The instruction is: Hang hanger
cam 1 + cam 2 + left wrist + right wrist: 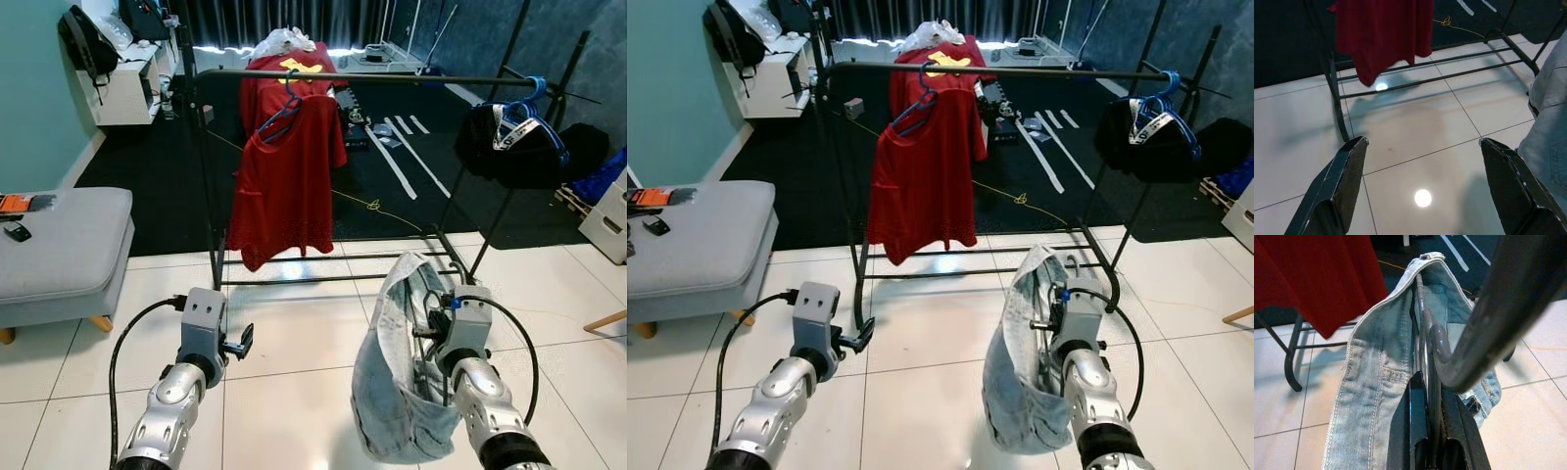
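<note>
A black clothes rack (372,77) stands ahead on the tiled floor. A red shirt (284,166) hangs from its top bar on a blue hanger (284,113). At its right end hangs a dark garment (509,142) on another blue hanger. My right gripper (431,328) is low at the front right, shut on a metal hanger (1426,340) that carries a light blue denim garment (397,392). My left gripper (238,343) is held low at the front left, open and empty, its fingers (1337,186) wide apart above the tiles.
A grey padded bench (59,250) with small items on it stands at the left. A white shelf unit (122,83) with a black bag is at the far left. Dark carpet with white strips and a yellow cord lies behind the rack. The rack's bottom rails (333,269) run close ahead.
</note>
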Motion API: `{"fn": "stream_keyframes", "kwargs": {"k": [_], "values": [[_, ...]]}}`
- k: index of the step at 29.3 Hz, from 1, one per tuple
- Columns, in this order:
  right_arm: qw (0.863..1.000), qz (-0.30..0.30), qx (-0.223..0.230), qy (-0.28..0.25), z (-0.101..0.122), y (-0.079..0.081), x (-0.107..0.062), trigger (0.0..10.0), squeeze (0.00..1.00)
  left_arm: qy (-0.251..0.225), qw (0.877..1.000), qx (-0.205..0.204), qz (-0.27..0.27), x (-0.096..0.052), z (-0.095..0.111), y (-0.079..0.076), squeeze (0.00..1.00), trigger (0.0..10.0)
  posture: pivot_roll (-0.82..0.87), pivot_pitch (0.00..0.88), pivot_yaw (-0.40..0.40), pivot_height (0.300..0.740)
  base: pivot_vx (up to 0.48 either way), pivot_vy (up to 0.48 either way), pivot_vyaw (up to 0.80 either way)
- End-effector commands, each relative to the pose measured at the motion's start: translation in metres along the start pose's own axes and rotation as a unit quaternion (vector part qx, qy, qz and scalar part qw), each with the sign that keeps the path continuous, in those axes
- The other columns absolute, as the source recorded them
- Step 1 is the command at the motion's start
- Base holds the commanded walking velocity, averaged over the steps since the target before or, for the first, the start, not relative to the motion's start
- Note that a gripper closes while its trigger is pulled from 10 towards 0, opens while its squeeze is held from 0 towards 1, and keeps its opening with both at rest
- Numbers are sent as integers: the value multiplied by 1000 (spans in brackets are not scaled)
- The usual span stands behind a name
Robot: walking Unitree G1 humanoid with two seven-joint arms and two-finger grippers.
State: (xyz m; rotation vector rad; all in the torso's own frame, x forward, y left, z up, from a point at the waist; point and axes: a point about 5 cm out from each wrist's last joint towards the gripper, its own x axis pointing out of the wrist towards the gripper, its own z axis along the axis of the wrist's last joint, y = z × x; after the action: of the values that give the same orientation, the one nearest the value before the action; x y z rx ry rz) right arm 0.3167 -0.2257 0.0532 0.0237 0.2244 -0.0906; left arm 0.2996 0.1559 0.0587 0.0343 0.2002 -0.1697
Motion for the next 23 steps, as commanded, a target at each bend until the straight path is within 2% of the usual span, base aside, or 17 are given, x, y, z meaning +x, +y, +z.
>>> {"fn": "stream_keyframes", "kwargs": {"k": [1, 6, 18, 23], "values": [[1000, -2, 9, -28, 11, 0, 3, 10000, 0, -7, 1000, -3, -9, 3, 5, -5, 0, 10000, 17, 0, -56, 740, 300, 0, 0], [1000, 7, 7, -27, 11, 6, 5, 10000, 0, -13, 1000, -2, -13, 3, 8, -4, 0, 10000, 22, 0, -55, 740, 375, 0, 0], [1000, 8, -8, -26, 10, 5, 3, 10000, 0, -11, 1000, 10, -18, 4, 9, -3, 0, 10000, 17, 0, -48, 740, 386, 0, 0], [999, 6, -5, -42, 19, 3, 6, 10000, 0, -15, 1000, 9, -17, 6, 12, -2, 0, 10000, 8, 0, -46, 740, 388, 0, 0]]}}
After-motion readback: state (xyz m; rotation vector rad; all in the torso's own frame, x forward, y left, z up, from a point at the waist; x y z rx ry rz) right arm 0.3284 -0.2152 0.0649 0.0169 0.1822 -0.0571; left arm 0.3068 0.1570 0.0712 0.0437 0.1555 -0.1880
